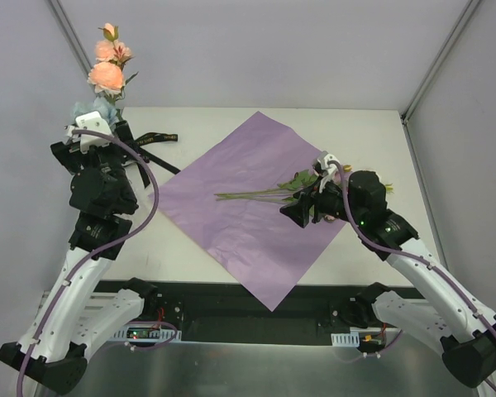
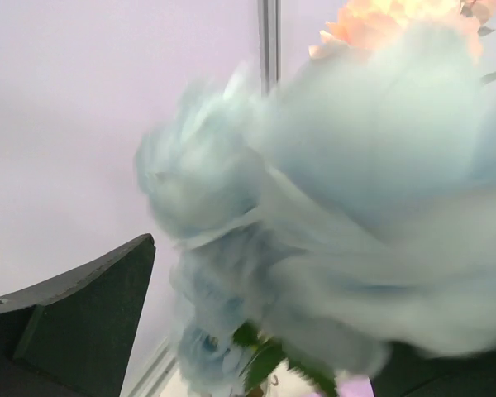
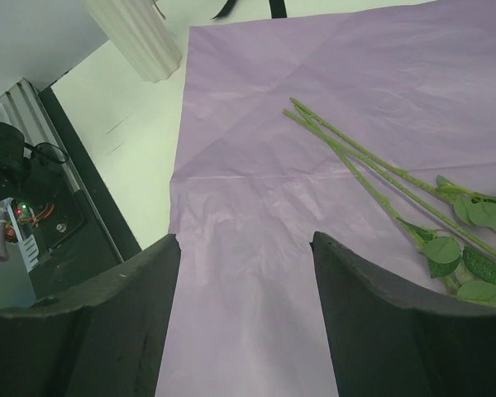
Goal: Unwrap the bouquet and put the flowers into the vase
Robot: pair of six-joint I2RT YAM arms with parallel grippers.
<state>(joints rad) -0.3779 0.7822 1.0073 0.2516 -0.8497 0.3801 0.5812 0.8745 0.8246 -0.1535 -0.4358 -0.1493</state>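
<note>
Peach and pink flowers (image 1: 107,70) stand upright at the table's far left with pale blue blooms (image 1: 99,107) below them. My left gripper (image 1: 93,124) is right at those blooms and hides the vase in the top view. In the left wrist view the blurred blue blooms (image 2: 347,182) fill the frame, and the left gripper (image 2: 269,298) has its jaws wide apart, open. The white ribbed vase (image 3: 140,37) shows in the right wrist view. More flowers (image 1: 260,195) lie on the unfolded purple paper (image 1: 231,223). My right gripper (image 3: 246,244) hovers open over the paper, near their leaves.
A black ribbon (image 1: 153,141) lies on the white table (image 1: 372,141) beside the left arm. Grey walls close in the table at the back and both sides. A black rail with electronics (image 3: 33,215) runs along the near edge.
</note>
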